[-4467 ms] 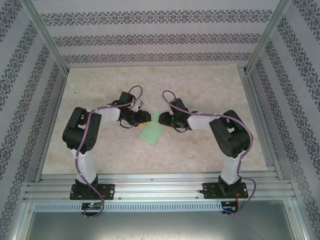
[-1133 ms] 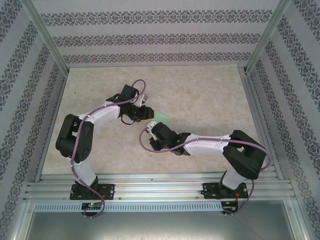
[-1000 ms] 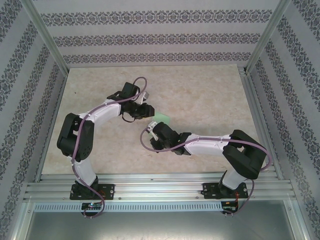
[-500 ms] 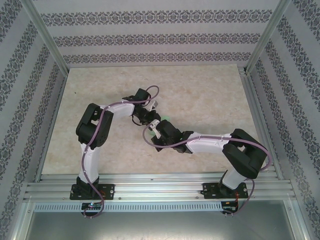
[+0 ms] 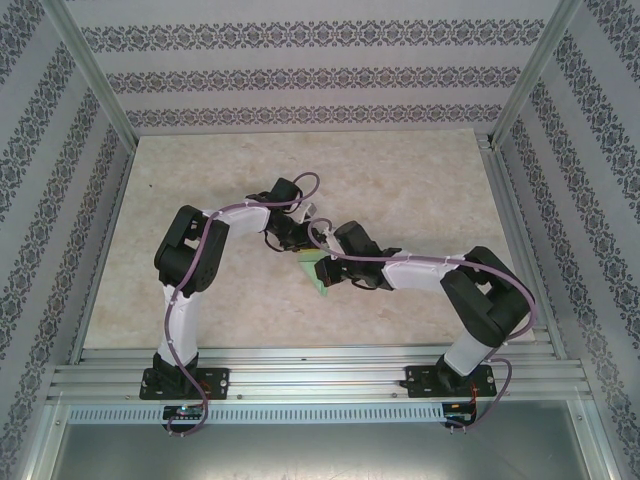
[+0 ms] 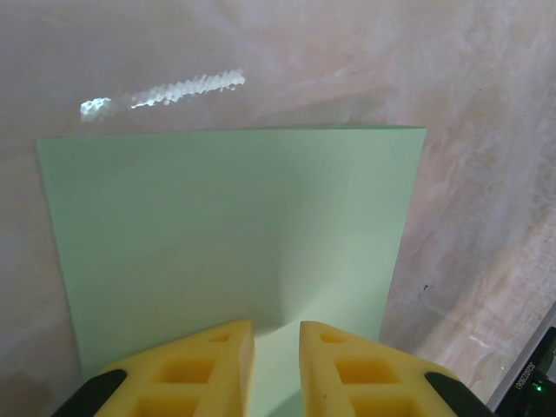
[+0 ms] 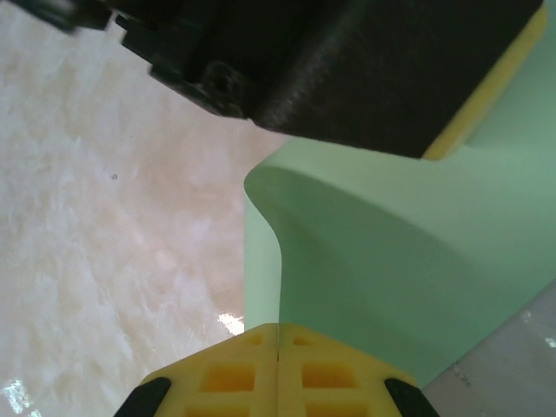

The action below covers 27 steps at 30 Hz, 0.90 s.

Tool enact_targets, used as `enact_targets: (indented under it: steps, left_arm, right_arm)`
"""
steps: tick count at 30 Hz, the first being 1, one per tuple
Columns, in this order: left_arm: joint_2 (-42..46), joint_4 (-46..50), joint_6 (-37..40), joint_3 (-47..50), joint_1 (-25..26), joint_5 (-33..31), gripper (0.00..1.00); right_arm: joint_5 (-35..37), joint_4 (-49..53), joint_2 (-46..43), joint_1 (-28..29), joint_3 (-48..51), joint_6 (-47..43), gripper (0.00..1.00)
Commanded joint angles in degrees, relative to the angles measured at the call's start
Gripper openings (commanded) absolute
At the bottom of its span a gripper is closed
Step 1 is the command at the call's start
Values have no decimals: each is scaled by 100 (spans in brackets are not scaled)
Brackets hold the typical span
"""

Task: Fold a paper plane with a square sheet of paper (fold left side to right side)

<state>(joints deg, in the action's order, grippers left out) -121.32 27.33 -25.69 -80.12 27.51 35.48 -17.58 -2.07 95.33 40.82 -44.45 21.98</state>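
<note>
On the pale marbled table (image 5: 420, 190) the two arms meet close together in the middle. The right arm (image 5: 420, 272) has swung in the last half second: its wrist now lies further back, just beside the left arm (image 5: 235, 215), which has hardly moved. The square sheet of paper (image 5: 318, 274) is still in the middle and shows as a small green triangle under the right wrist. In the right wrist view one side of the sheet stands up in a soft curve, not creased, so I judge the fold is begun but not yet pressed flat. The right gripper (image 7: 278, 332) is clenched, no gap between its pads (image 7: 226, 373), and the lifted edge runs down into them, so it seems to pinch the sheet. The left gripper (image 6: 276, 337) has its jaws slightly apart, grasping nothing; its fingertips (image 6: 217, 347) seem to rest on the flat part and hold it down.

The patterned walls (image 5: 300, 75) and the metal frame (image 5: 300, 365) are well apart. In the way is the left gripper itself, sitting where the flap must land, and the right arm's own purple cable (image 5: 306, 188) near the right wrist.
</note>
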Motion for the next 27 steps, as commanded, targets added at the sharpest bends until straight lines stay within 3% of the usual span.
enact_targets:
  steps: [1,27]
  left_arm:
    - [-220,123,192,34,37,-235,23]
    - [-288,79,152,32,109,-244,23]
  right_arm:
    - [-446,-258,142,-116,110,452,0]
    - [-606,-312,478,-503,85,738,0]
